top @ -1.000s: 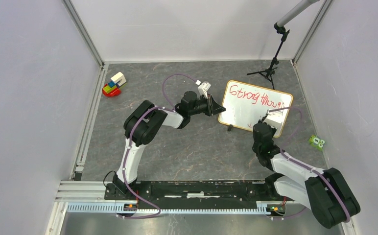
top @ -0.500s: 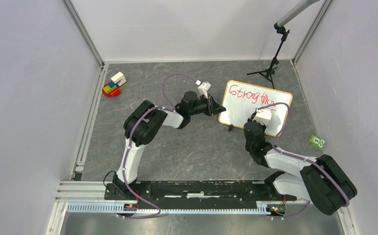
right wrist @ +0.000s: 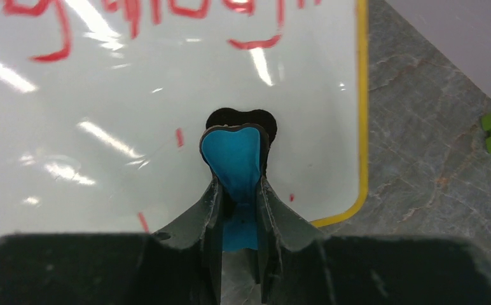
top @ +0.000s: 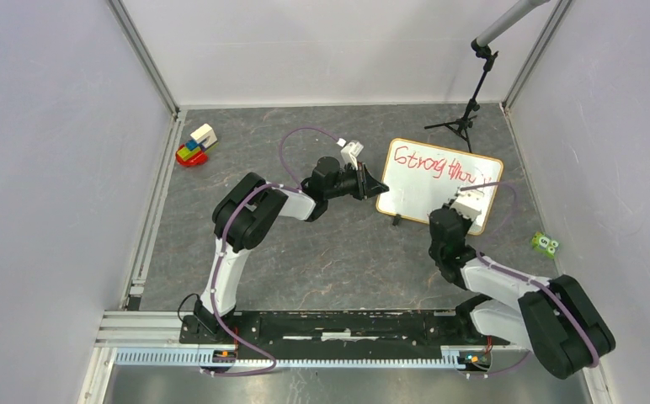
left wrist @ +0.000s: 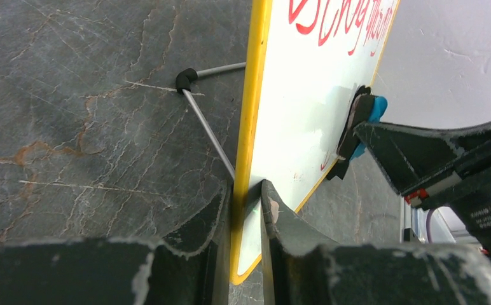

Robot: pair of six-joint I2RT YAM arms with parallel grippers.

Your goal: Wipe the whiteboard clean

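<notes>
At the near edge a ribbed metal rail (top: 347, 360) is carrying both arm bases. Just beyond it the right gripper (right wrist: 236, 185) is clamping a small eraser (right wrist: 233, 155) between its dark, scuffed fingers. The eraser is showing a blue foam body and a black felt face, lobe-shaped in the right wrist view.

The felt is pressing against the lower right part of the whiteboard (top: 423, 181), near a rounded corner. The left wrist view is showing that contact side-on, while from above the wrist is hiding it. The board's glossy white face is throwing back streaks of light, and its thin frame is looking like yellow wood. Red handwriting is running along the upper part, with a few red flecks lower down. The words are cut off in both wrist views and partly readable from above.

The left gripper (left wrist: 246, 200) is pinching the board's left edge, with the frame caught between two chipped black fingers. Only the left wrist view is revealing a thin wire leg (left wrist: 208, 130) with a black rubber elbow behind the board, resting on the grey, veined, stone-look table (top: 330, 261). The board is sitting right of centre on that surface.

To its right a green block (top: 545, 243) is lying apart from it — partly cropped in the right wrist view. Farther back a black tripod (top: 465, 118) is standing near the far right corner, and a toy boat (top: 194, 145) of coloured bricks is sitting at the far left.
</notes>
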